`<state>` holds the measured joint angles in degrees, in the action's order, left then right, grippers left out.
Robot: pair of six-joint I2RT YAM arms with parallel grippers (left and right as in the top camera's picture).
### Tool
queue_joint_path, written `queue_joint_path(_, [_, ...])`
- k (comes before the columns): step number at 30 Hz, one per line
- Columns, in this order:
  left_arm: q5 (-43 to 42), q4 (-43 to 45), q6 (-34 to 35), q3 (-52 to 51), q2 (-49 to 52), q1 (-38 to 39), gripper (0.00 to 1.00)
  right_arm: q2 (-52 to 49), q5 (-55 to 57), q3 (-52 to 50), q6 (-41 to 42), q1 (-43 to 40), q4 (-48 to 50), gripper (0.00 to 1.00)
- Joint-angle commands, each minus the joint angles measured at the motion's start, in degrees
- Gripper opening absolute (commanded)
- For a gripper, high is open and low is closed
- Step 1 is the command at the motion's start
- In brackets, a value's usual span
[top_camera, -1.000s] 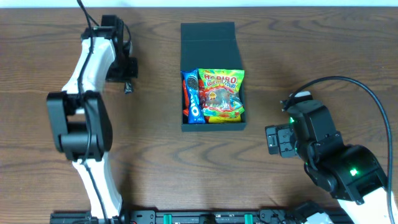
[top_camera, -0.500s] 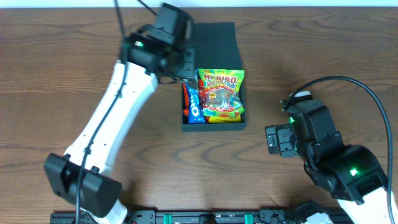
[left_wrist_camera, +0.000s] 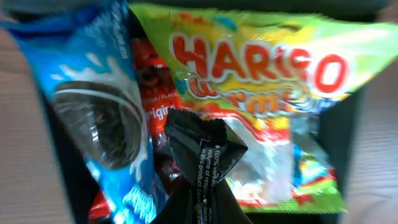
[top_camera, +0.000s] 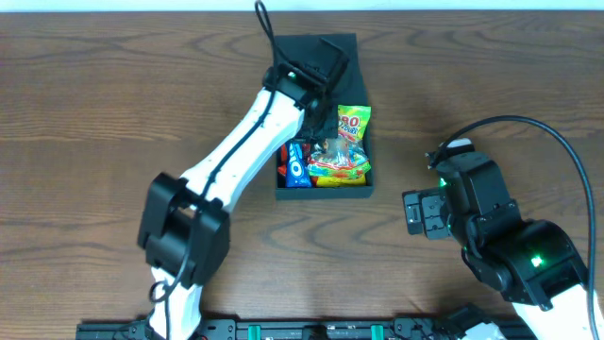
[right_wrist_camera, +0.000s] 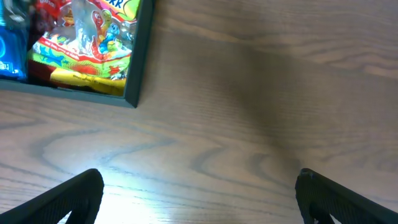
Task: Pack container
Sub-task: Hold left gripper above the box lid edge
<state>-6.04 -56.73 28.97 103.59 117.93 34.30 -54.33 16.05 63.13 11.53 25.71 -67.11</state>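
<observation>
Packing is in hand: the left gripper (top_camera: 317, 102), pressed together apparently on a black packet (left_wrist_camera: 202, 163), hangs over the open container (top_camera: 321, 195). Next comes lowering and release. Right of the container, the right gripper (right_wrist_camera: 200, 198) is spread, empty.

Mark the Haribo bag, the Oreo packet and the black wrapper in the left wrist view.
Haribo bag (left_wrist_camera: 249, 62): left wrist view, on its red lettering.
Oreo packet (left_wrist_camera: 93, 118): left wrist view, on the pictured cookie.
black wrapper (left_wrist_camera: 205, 155): left wrist view, on its crimped end.

overhead: top-down, far | left wrist: close over packets (left_wrist_camera: 249, 93) | right wrist: low — all share container (top_camera: 324, 194)
</observation>
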Motion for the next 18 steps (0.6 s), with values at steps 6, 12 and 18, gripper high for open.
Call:
queue_joint_path(6, [-0.1,-0.4,2.4,0.7,4.1,0.2,0.06,0.3,0.0,0.0,0.7,-1.0,-0.2,0.99])
queue_joint_path(12, [0.7,-0.3,2.3,0.7,4.6,0.3,0.17,0.3,0.0,0.0,0.7,-1.0,-0.2,0.99])
queue_joint_path(18, [0.5,-0.5,1.9,0.7,4.5,0.3,0.21,0.3,0.0,0.0,0.7,-1.0,-0.2,0.99])
